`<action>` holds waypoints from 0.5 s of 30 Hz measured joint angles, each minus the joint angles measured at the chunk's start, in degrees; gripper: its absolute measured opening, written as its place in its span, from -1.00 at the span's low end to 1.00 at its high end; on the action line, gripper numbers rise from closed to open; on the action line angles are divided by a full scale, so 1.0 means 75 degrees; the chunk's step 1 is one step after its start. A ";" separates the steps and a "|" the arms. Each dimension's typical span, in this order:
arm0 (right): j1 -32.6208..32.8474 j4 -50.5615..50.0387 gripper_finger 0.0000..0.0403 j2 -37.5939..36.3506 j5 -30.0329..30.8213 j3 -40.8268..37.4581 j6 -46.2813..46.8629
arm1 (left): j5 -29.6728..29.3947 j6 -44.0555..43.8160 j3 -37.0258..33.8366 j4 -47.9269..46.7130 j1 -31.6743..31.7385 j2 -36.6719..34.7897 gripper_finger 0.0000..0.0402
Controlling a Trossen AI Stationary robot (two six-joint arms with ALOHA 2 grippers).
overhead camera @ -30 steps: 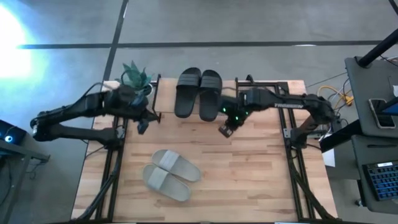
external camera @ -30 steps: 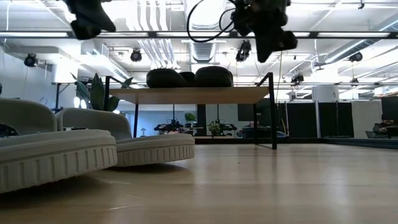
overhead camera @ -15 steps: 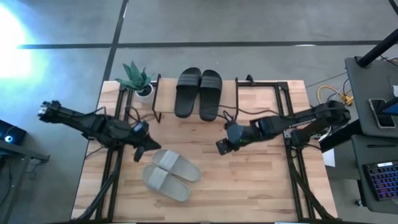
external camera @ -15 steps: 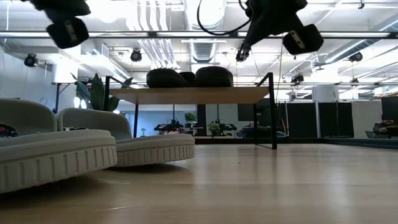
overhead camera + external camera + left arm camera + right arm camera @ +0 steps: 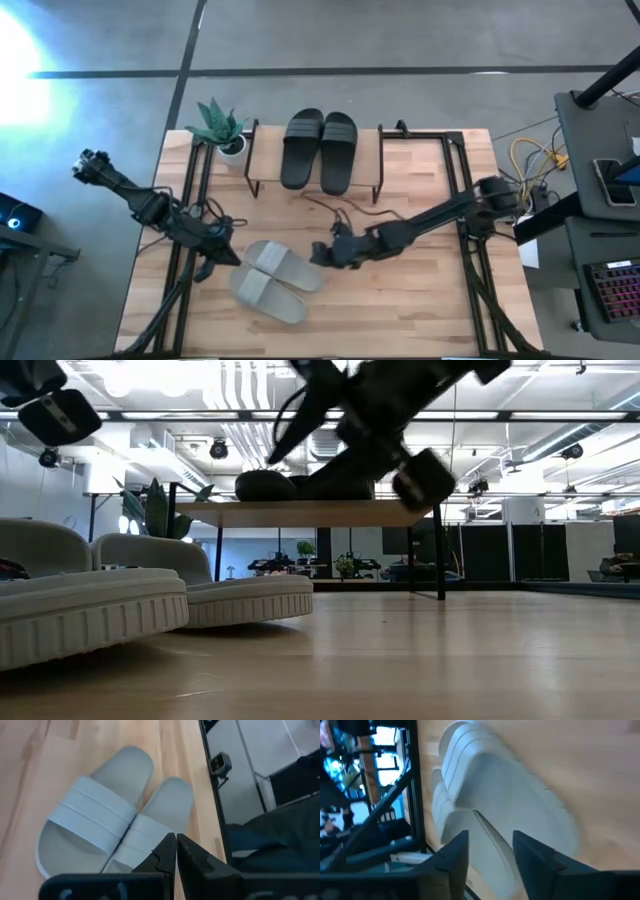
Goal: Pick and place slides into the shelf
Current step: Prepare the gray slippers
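Two black slides (image 5: 320, 150) lie side by side, soles down, on top of the shelf (image 5: 365, 150), whose board (image 5: 300, 512) stands on thin black legs at the table's far side. Two light grey slides (image 5: 275, 280) rest on their soles on the table near its front left, also seen close up (image 5: 105, 827). My left gripper (image 5: 207, 268) hovers shut at their left side, fingertips together (image 5: 176, 851). My right gripper (image 5: 320, 256) hangs open just to their right, with one grey slide (image 5: 510, 815) ahead of its spread fingers, touching nothing that I can see.
A small potted plant (image 5: 220, 125) stands at the table's far left corner beside the shelf. Black frame rails (image 5: 470, 260) run along both table sides. Bare wood (image 5: 400, 310) lies to the right of the grey slides.
Both grippers have left the shelf area and travelled toward the table's near edge, ending on either side of the grey slides. My right gripper has also gone toward the table's left and come lower. The slides have not moved.
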 joint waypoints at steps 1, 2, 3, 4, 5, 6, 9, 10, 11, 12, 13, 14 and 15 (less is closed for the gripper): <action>0.0003 0.0034 -0.25 0.0259 0.0048 0.0240 0.0138 | 0.0000 0.0002 -0.0034 0.0010 -0.0064 -0.0023 -1.00; 0.0012 0.0064 -0.20 0.0516 0.0145 0.0476 0.0237 | 0.0002 0.0005 -0.0078 -0.0006 -0.0127 -0.0050 -1.00; 0.0023 0.0043 -0.17 0.0786 0.0242 0.0720 0.0317 | 0.0002 0.0031 -0.0092 -0.0048 -0.0189 -0.0065 -1.00; 0.0023 0.0032 -0.13 0.1030 0.0347 0.0977 0.0421 | 0.0002 0.0061 -0.0098 -0.0055 -0.0246 -0.0078 -1.00; 0.0023 0.0041 -0.10 0.1290 0.0427 0.1258 0.0492 | 0.0002 0.0075 -0.0099 -0.0093 -0.0298 -0.0096 -1.00; 0.0023 0.0056 -0.07 0.1515 0.0485 0.1529 0.0536 | 0.0003 0.0078 -0.0101 -0.0180 -0.0347 -0.0114 -1.00; 0.0023 0.0071 -0.01 0.2164 0.0529 0.2365 0.0570 | 0.0006 0.0103 -0.0102 -0.0280 -0.0456 -0.0169 -1.00; 0.0023 0.0061 0.01 0.2379 0.0563 0.2625 0.0572 | 0.0008 0.0168 -0.0102 -0.0318 -0.0488 -0.0186 -1.00; 0.0023 0.0015 0.01 0.2554 0.0616 0.2864 0.0625 | 0.0011 0.0211 -0.0102 -0.0333 -0.0510 -0.0200 -1.00; 0.0023 -0.0069 0.02 0.2762 0.0699 0.3102 0.0723 | 0.0014 0.0258 -0.0102 -0.0333 -0.0518 -0.0222 -1.00; 0.0023 -0.0106 0.02 0.2948 0.0812 0.3323 0.0827 | 0.0027 0.0265 -0.0102 -0.0382 -0.0529 -0.0241 -1.00; 0.0023 -0.0137 0.02 0.3091 0.0907 0.3490 0.0879 | 0.0026 0.0273 -0.0104 -0.0436 -0.0539 -0.0260 -1.00; 0.0023 -0.0153 0.02 0.3248 0.0996 0.3648 0.0954 | 0.0029 0.0281 -0.0105 -0.0463 -0.0542 -0.0279 -1.00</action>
